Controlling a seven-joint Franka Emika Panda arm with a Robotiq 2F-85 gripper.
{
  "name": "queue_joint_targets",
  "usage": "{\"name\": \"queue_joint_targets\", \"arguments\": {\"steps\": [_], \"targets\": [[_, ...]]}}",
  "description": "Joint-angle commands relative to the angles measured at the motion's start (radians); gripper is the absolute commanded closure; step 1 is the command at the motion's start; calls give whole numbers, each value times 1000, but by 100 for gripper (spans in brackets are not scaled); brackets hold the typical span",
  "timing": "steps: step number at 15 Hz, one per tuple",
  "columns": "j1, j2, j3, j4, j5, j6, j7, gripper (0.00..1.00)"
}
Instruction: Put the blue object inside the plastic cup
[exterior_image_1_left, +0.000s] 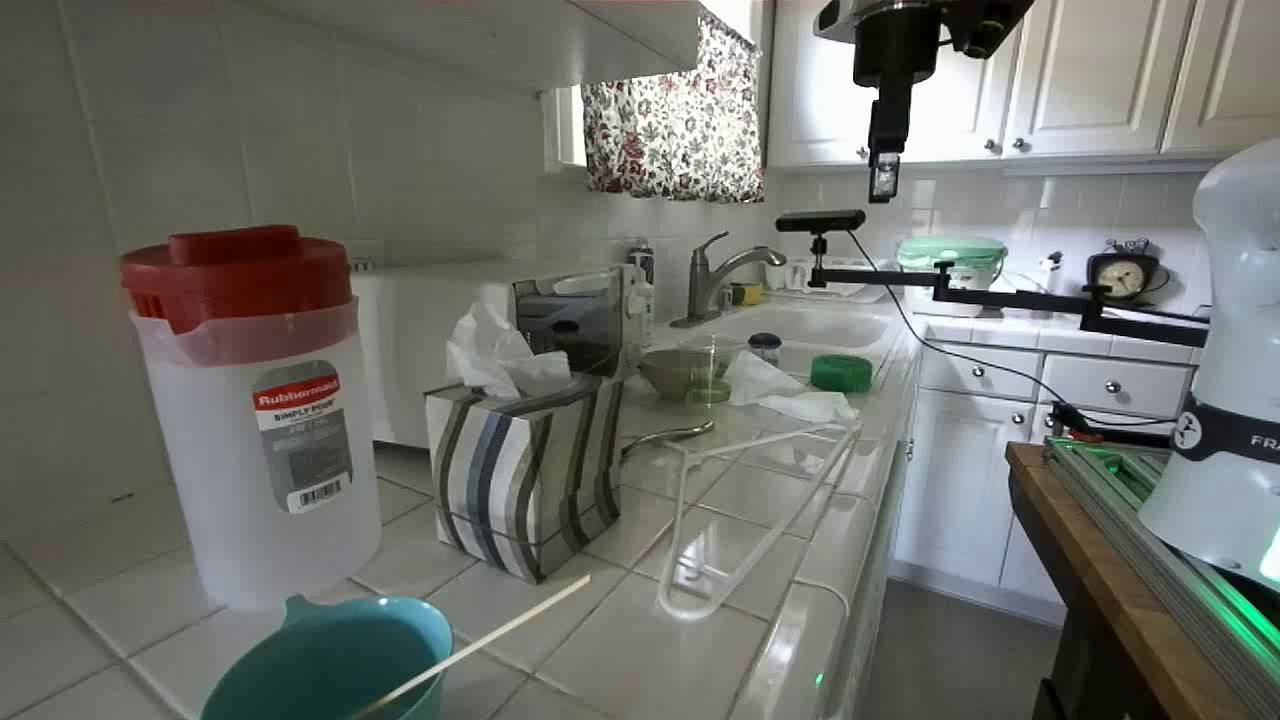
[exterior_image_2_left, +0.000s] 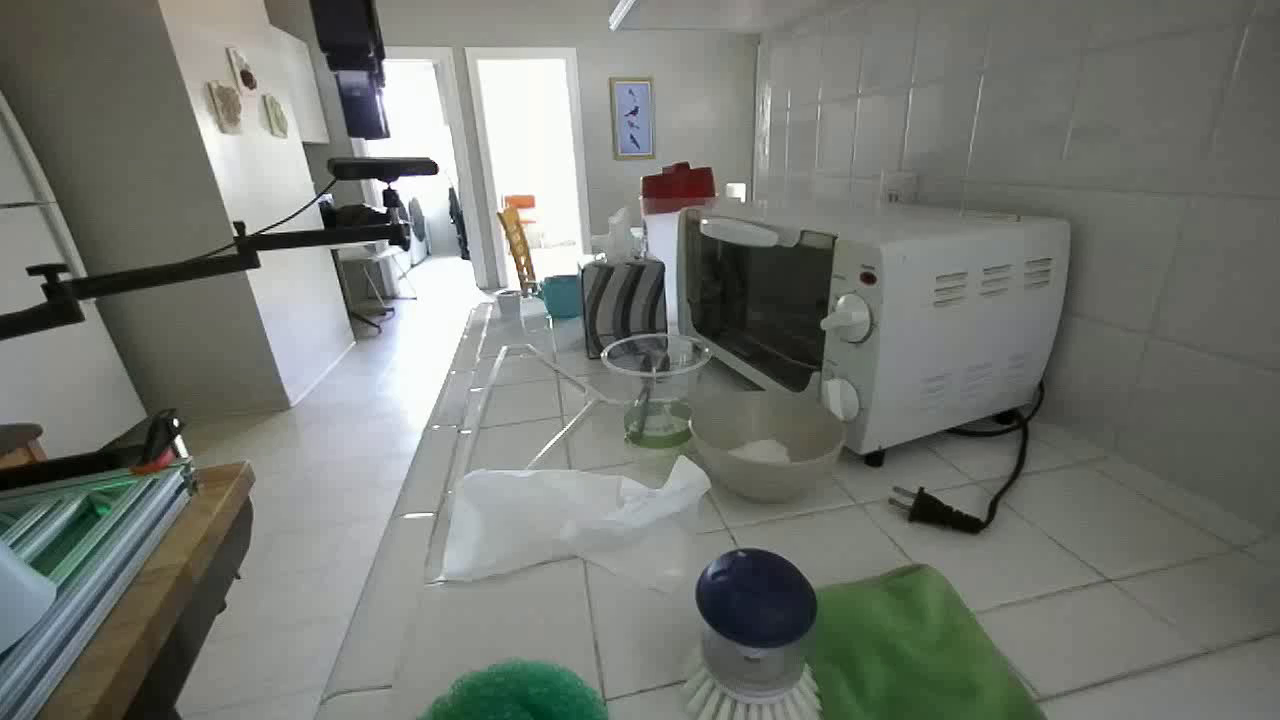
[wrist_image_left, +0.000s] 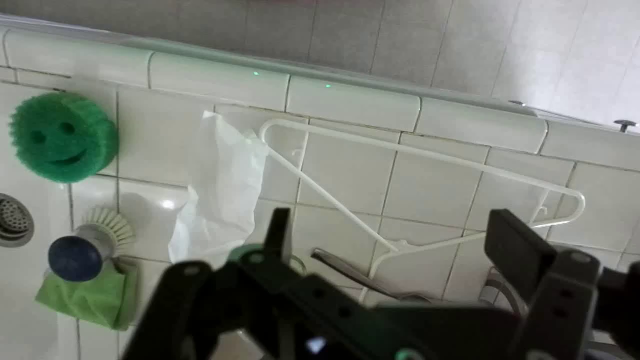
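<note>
The blue object looks like a dish brush with a dark blue knob (exterior_image_2_left: 757, 598), upright on the counter by the sink. It also shows in an exterior view (exterior_image_1_left: 765, 343) and at the left of the wrist view (wrist_image_left: 76, 258). The clear plastic cup (exterior_image_2_left: 655, 385) stands beside a bowl, with green showing at its base; it also shows in an exterior view (exterior_image_1_left: 712, 365). In the wrist view the gripper mostly hides it. My gripper (wrist_image_left: 391, 218) is open and empty. In both exterior views it hangs high above the counter (exterior_image_1_left: 884, 180) (exterior_image_2_left: 362, 105), apart from brush and cup.
A white hanger (wrist_image_left: 435, 152), crumpled paper (wrist_image_left: 220, 185) and a metal utensil (wrist_image_left: 350, 272) lie on the counter. A grey bowl (exterior_image_2_left: 768, 440), toaster oven (exterior_image_2_left: 950, 300), striped tissue box (exterior_image_1_left: 525, 470), red-lidded container (exterior_image_1_left: 260, 430), green sponge (wrist_image_left: 64, 137) and green cloth (exterior_image_2_left: 910, 650) stand around.
</note>
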Motion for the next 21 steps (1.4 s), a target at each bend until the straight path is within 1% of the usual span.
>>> {"name": "queue_joint_targets", "arguments": {"steps": [1,13,14,16,21], "targets": [[1,0,-1,2,-1,-2,0,0],[1,0,-1,2,-1,-2,0,0],[-5,3,-4,4,8,4,16,0],[-32,15,-31,21,62,8,90,0],[-89,3,-97,28,166,60,152,0]]}}
